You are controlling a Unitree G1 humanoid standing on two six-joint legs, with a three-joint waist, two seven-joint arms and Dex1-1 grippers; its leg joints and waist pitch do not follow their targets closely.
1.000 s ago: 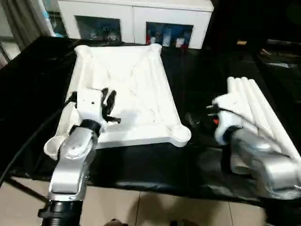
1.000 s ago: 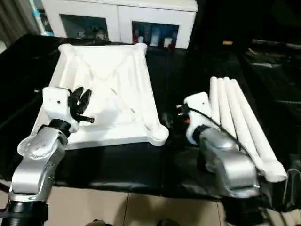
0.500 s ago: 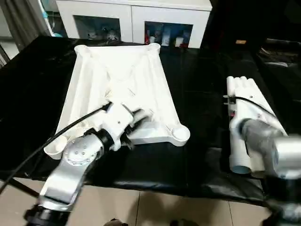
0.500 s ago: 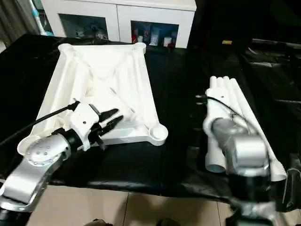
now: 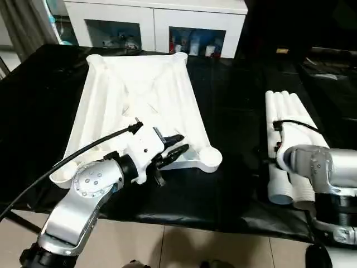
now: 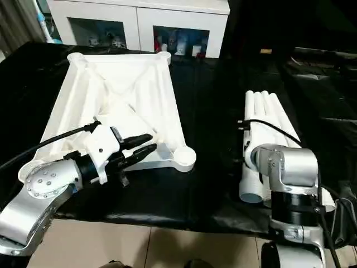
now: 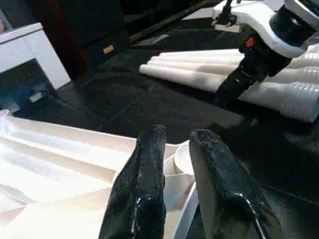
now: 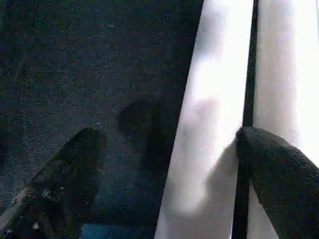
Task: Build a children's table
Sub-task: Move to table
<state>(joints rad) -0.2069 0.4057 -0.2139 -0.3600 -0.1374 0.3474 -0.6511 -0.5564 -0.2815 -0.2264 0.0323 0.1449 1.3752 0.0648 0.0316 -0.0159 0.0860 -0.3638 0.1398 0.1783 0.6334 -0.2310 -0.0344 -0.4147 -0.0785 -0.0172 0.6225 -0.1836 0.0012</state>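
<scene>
right end effector (image 8: 164, 164) gapes wide astride the outermost of 4 legs (image 6: 266, 128), gripping nothing; centre before closing. left end effector (image 5: 177, 149), nearly closed, empty, hovers near tabletop (image 5: 139, 100) corner socket (image 5: 209, 158).

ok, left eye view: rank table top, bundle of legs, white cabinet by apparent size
1. table top, clearly largest.
2. and 3. bundle of legs and white cabinet: unsure. The cabinet is farther back and cut off by the frame edge.

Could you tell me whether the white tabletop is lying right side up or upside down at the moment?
Upside down: the tabletop shows its ribbed underside, with the round corner sockets opening upward on the black cloth.
</scene>
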